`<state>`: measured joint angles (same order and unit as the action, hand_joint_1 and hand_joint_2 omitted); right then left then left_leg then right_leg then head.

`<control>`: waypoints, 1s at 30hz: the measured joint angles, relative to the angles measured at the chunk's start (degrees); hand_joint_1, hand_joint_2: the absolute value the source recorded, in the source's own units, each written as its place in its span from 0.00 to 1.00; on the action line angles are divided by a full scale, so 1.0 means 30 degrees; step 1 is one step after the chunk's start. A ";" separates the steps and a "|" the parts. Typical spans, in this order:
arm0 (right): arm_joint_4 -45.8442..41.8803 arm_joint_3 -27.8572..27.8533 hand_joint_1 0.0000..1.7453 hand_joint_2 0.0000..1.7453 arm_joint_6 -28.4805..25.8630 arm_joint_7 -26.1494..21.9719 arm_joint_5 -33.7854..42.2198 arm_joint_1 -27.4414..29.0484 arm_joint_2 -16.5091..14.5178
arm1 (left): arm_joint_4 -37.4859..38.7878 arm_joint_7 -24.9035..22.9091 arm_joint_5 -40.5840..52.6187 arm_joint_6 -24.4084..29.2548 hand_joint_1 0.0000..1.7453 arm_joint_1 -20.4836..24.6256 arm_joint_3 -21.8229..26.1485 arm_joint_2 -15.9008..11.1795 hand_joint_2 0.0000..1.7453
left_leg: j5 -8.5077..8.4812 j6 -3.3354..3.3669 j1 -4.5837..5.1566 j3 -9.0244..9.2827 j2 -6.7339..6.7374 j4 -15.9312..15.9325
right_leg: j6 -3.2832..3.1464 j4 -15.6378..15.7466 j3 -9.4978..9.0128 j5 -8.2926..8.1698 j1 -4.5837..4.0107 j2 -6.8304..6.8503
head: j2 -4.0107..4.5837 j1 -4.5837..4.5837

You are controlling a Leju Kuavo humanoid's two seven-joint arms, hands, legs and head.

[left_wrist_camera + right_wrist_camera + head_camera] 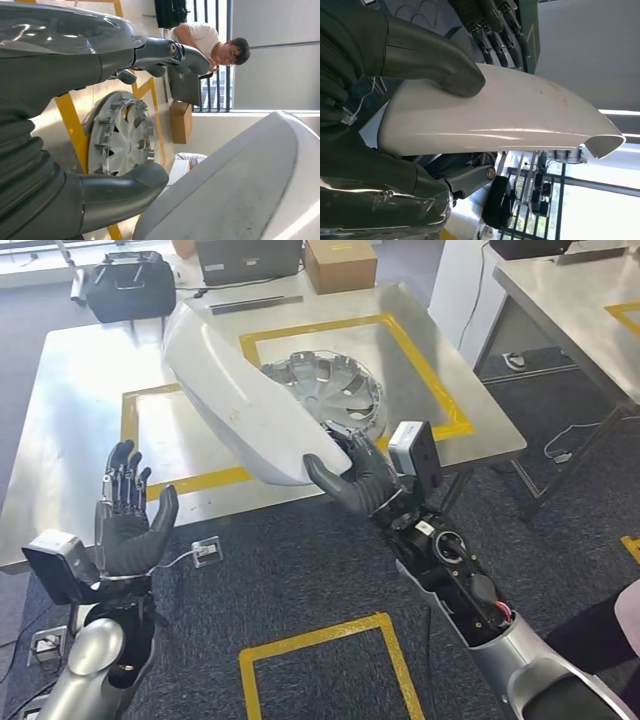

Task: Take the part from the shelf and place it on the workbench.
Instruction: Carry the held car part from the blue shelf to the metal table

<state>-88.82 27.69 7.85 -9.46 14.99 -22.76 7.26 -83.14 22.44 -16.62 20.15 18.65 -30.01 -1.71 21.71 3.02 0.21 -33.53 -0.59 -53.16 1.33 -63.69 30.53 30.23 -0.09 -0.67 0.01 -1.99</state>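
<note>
The right robot hand gripped the near end of a long white part, its thumb pressed on the smooth outer face and its darker fingers wrapped round the far edge. The part hung in the air above the counter, slanting up and away from that robot hand, and its far end reached over the yellow tape square marked on the counter top. A silver wheel cover lay flat on the counter inside that square, partly hidden behind the part. The left robot hand was raised at the counter's near edge, palm up, fingers apart and holding nothing, well apart from the part. In the left wrist view the part showed beside that robot hand's thumb without touching it. At the counter's far edge sat a black bag and a cardboard box. On the carpeted floor in front of the counter another yellow tape outline was marked. A person in a white shirt sat beyond the counter.
</note>
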 joint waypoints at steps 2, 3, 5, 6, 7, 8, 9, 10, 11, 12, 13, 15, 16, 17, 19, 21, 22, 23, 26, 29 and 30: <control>0.0035 0.0029 1.00 1.00 0.0002 -0.0002 -0.0005 0.0076 0.0000 | 0.0004 0.0002 0.0004 0.0000 0.00 -0.0067 0.0000 0.0002 1.00 | 0.0359 -0.0047 -0.0003 0.0397 -0.0007 -0.0010 | 0.0176 -0.1682 0.1484 0.1097 0.0177 0.0036 | -0.0002 -0.0144; 0.0058 0.0042 1.00 1.00 0.0003 -0.0002 -0.0013 0.0110 0.0000 | 0.0005 0.0004 0.0009 0.0002 0.00 -0.0112 0.0000 0.0002 1.00 | 0.0560 -0.0091 -0.0011 0.0649 -0.0017 -0.0020 | 0.0245 -0.1749 0.1911 0.1490 0.0268 0.0058 | -0.0004 -0.0204; 0.0111 0.0051 1.00 1.00 0.0007 -0.0011 -0.0069 0.0123 0.0000 | 0.0007 0.0011 0.0022 -0.0013 0.00 -0.0168 0.0000 0.0002 1.00 | 0.1010 -0.0207 -0.0036 0.1240 -0.0050 -0.0047 | 0.0340 -0.0171 0.1983 0.0874 0.0432 0.0109 | -0.0004 -0.0362; 0.0144 0.0051 1.00 1.00 0.0009 -0.0020 -0.0113 0.0124 0.0000 | 0.0012 0.0020 0.0029 -0.0034 0.00 -0.0183 0.0000 0.0002 1.00 | 0.1254 -0.0285 -0.0046 0.1494 -0.0058 -0.0056 | 0.0349 0.1094 0.1828 -0.0407 0.0499 0.0133 | -0.0004 -0.0446; 0.0189 0.0056 1.00 1.00 0.0011 -0.0031 -0.0160 0.0119 0.0000 | 0.0022 0.0027 0.0033 -0.0067 0.00 -0.0198 0.0000 0.0004 1.00 | 0.1473 -0.0385 -0.0052 0.1713 -0.0078 -0.0076 | 0.0336 0.2140 0.1724 -0.1584 0.0476 0.0169 | -0.0004 -0.0473; 0.0231 0.0063 1.00 1.00 0.0013 -0.0035 -0.0204 0.0106 -0.0002 | 0.0033 0.0043 0.0038 -0.0098 0.00 -0.0197 0.0000 0.0005 1.00 | 0.1652 -0.0506 -0.0061 0.1818 -0.0089 -0.0091 | 0.0246 0.2855 0.1583 -0.2586 0.0427 0.0183 | -0.0004 -0.0462; 0.0264 0.0074 1.00 1.00 0.0014 -0.0044 -0.0228 0.0077 -0.0016 | 0.0044 0.0058 0.0042 -0.0136 0.00 -0.0193 0.0000 0.0011 1.00 | 0.1770 -0.0628 -0.0082 0.1861 -0.0095 -0.0119 | 0.0126 0.3170 0.1521 -0.3144 0.0337 0.0186 | -0.0004 -0.0422; 0.0284 0.0080 1.00 1.00 0.0015 -0.0051 -0.0246 0.0011 -0.0029 | 0.0047 0.0075 0.0044 -0.0187 0.00 -0.0181 0.0000 0.0022 1.00 | 0.1816 -0.0747 -0.0116 0.1883 -0.0099 -0.0159 | -0.0013 0.3173 0.1471 -0.3095 0.0221 0.0177 | -0.0004 -0.0371; 0.0284 0.0076 1.00 1.00 0.0011 -0.0057 -0.0277 -0.0082 -0.0042 | 0.0049 0.0093 0.0046 -0.0244 0.00 -0.0161 0.0000 0.0035 1.00 | 0.1837 -0.0856 -0.0158 0.1816 -0.0078 -0.0279 | -0.0174 0.3215 0.1322 -0.3070 0.0197 0.0140 | -0.0004 -0.0373; 0.0282 0.0069 1.00 1.00 0.0000 -0.0066 -0.0302 -0.0200 -0.0055 | 0.0047 0.0106 0.0046 -0.0304 0.00 -0.0152 0.0000 0.0051 1.00 | 0.1812 -0.0942 -0.0201 0.1646 -0.0045 -0.0665 | -0.0291 0.3283 0.1222 -0.3006 0.0185 0.0119 | -0.0004 -0.0377; 0.0282 0.0058 1.00 1.00 -0.0004 -0.0066 -0.0342 -0.0326 -0.0055 | 0.0047 0.0118 0.0047 -0.0346 0.00 -0.0132 0.0000 0.0066 1.00 | 0.1843 -0.1027 -0.0226 0.1242 -0.0013 -0.1376 | -0.0416 0.3337 0.1087 -0.2942 0.0198 0.0109 | -0.0004 -0.0342; 0.0288 0.0071 1.00 1.00 0.0011 -0.0031 -0.0516 -0.0505 -0.0066 | 0.0049 0.0120 0.0055 -0.0370 0.00 -0.0109 0.0000 0.0082 1.00 | 0.2365 -0.1174 -0.0252 -0.0300 0.0033 -0.3812 | -0.0625 0.3421 0.0821 -0.2750 0.0219 0.0110 | -0.0004 -0.0177; 0.0299 0.0089 1.00 1.00 0.0047 -0.0004 -0.0618 -0.0549 -0.0071 | 0.0051 0.0106 0.0060 -0.0368 0.00 -0.0109 0.0000 0.0087 1.00 | 0.2844 -0.1233 -0.0252 -0.1238 0.0037 -0.5092 | -0.0693 0.3423 0.0719 -0.2630 0.0212 0.0114 | -0.0004 -0.0087; 0.0317 0.0109 1.00 1.00 0.0078 0.0025 -0.0721 -0.0575 -0.0077 | 0.0051 0.0087 0.0064 -0.0362 0.00 -0.0124 0.0000 0.0091 1.00 | 0.3233 -0.1272 -0.0254 -0.2067 0.0038 -0.6041 | -0.0723 0.3422 0.0601 -0.2504 0.0203 0.0110 | -0.0004 -0.0027; 0.0363 0.0138 1.00 1.00 0.0122 0.0057 -0.0847 -0.0622 -0.0080 | 0.0051 0.0058 0.0071 -0.0348 0.00 -0.0139 0.0000 0.0098 1.00 | 0.2940 -0.1265 -0.0252 -0.2797 0.0040 -0.6017 | -0.0718 0.3420 0.0299 -0.2238 0.0195 0.0088 | -0.0004 0.0062; 0.0402 0.0153 1.00 1.00 0.0129 0.0064 -0.0916 -0.0704 -0.0082 | 0.0051 0.0053 0.0076 -0.0344 0.00 -0.0120 0.0000 0.0113 1.00 | 0.0998 -0.1137 -0.0246 -0.2149 0.0057 -0.3450 | -0.0654 0.3420 -0.0093 -0.1935 0.0195 0.0069 | -0.0004 0.0162; 0.0430 0.0156 1.00 1.00 0.0137 0.0062 -0.0947 -0.0768 -0.0084 | 0.0051 0.0051 0.0077 -0.0355 0.00 -0.0103 0.0000 0.0120 1.00 | 0.0163 -0.1054 -0.0213 -0.1675 0.0071 -0.1998 | -0.0586 0.3398 -0.0257 -0.1782 0.0172 0.0056 | -0.0002 0.0209; 0.0466 0.0162 1.00 1.00 0.0146 0.0058 -0.1002 -0.0848 -0.0086 | 0.0051 0.0036 0.0073 -0.0386 0.00 -0.0078 -0.0002 0.0138 1.00 | -0.0239 -0.0974 -0.0171 -0.1314 0.0086 -0.0967 | -0.0494 0.3385 -0.0333 -0.1645 0.0148 0.0036 | -0.0002 0.0262; 0.0670 0.0217 1.00 1.00 0.0173 0.0031 -0.1302 -0.1174 -0.0087 | 0.0051 -0.0005 0.0057 -0.0584 0.00 -0.0017 -0.0004 0.0235 1.00 | -0.0234 -0.0801 -0.0098 -0.1043 0.0064 -0.0279 | -0.0154 0.3397 -0.0374 -0.1293 0.0094 0.0006 | -0.0004 0.0328; 0.0987 0.0266 1.00 1.00 0.0182 -0.0073 -0.1555 -0.1676 -0.0087 | 0.0060 0.0004 0.0064 -0.0756 0.00 0.0133 -0.0002 0.0462 1.00 | -0.0225 -0.0552 -0.0236 -0.0648 0.0043 -0.0153 | 0.0144 0.2256 0.0023 -0.0573 0.0137 0.0069 | -0.0004 0.0146; 0.1157 0.0284 1.00 1.00 0.0184 -0.0115 -0.1648 -0.1862 -0.0087 | 0.0073 0.0005 0.0069 -0.0803 0.00 0.0209 0.0000 0.0546 1.00 | -0.0128 -0.0470 -0.0239 -0.0517 0.0045 -0.0137 | 0.0229 0.1050 0.0643 -0.0091 0.0176 0.0085 | -0.0004 0.0044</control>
<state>-85.35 28.55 8.40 -9.80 10.05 -28.35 6.99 -82.92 22.46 -16.41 17.74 19.28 -30.01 -0.07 21.33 1.62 -0.51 -35.08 -0.46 -53.57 2.02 -60.54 32.46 29.96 0.44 -0.42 0.00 -1.86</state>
